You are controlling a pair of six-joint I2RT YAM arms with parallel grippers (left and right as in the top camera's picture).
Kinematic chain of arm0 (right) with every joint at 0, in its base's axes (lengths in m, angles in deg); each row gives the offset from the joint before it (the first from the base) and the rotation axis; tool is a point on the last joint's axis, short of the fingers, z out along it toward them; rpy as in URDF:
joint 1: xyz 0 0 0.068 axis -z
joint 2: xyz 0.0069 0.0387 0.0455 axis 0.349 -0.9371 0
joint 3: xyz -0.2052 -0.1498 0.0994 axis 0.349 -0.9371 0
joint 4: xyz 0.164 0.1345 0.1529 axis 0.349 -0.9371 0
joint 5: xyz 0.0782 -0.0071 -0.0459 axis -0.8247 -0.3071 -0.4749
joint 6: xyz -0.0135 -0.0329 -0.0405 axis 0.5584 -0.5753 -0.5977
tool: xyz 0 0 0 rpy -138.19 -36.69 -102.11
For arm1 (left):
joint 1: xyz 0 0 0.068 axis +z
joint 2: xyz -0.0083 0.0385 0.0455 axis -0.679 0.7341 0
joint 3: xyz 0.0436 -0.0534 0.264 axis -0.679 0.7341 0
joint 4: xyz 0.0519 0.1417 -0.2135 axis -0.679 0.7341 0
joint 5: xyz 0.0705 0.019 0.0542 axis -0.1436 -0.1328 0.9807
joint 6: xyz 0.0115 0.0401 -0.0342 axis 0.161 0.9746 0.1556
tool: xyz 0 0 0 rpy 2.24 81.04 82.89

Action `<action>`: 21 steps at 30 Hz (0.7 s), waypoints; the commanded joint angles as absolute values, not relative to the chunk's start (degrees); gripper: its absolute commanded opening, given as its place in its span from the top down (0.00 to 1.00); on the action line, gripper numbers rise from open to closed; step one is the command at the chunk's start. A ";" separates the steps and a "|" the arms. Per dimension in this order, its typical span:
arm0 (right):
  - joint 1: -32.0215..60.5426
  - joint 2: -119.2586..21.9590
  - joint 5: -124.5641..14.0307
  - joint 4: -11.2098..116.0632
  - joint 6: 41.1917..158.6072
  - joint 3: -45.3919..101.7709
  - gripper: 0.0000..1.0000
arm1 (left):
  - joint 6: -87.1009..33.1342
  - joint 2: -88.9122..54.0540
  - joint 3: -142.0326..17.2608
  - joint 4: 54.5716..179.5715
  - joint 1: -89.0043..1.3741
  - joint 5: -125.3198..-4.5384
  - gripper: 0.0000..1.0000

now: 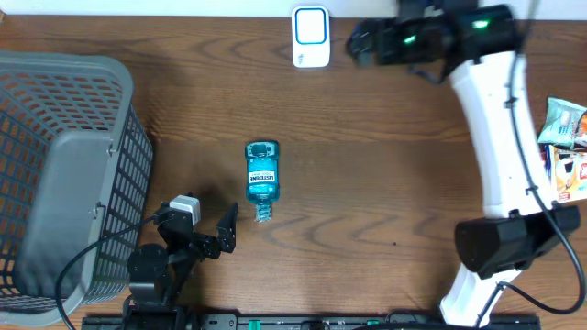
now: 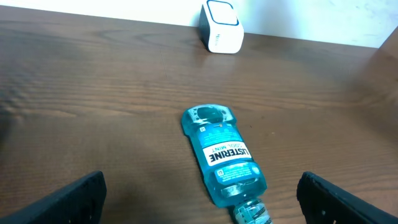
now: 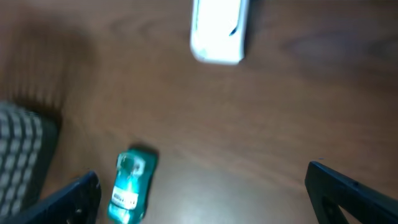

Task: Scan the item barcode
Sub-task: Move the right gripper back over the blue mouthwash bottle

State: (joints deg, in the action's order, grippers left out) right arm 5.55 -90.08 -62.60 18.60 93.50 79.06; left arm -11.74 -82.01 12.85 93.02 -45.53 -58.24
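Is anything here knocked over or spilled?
The blue mouthwash bottle lies flat on the table, label up, rather than standing; no liquid shows around it. Nothing else looks odd.

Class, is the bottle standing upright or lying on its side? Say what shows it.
Lying down: the bottle rests lengthwise on the table, label facing up.

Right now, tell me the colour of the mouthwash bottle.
The mouthwash bottle is teal blue; the left wrist view shows it best.
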 commanded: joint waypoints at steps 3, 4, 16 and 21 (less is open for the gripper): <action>-1.44 -88.90 -53.90 19.59 98.92 70.73 0.01 | -11.65 -81.98 13.68 94.57 -45.36 -58.94 0.02; -2.30 -88.90 -53.77 20.42 99.33 68.94 0.01 | -11.65 -81.98 13.68 94.57 -45.36 -58.94 0.02; -8.57 -88.90 -53.79 32.53 103.33 53.23 0.01 | -11.65 -81.98 13.68 94.57 -45.36 -58.94 0.02; -8.79 -88.90 -53.79 31.94 103.33 52.86 0.01 | -11.65 -81.98 13.68 94.57 -45.36 -58.94 0.02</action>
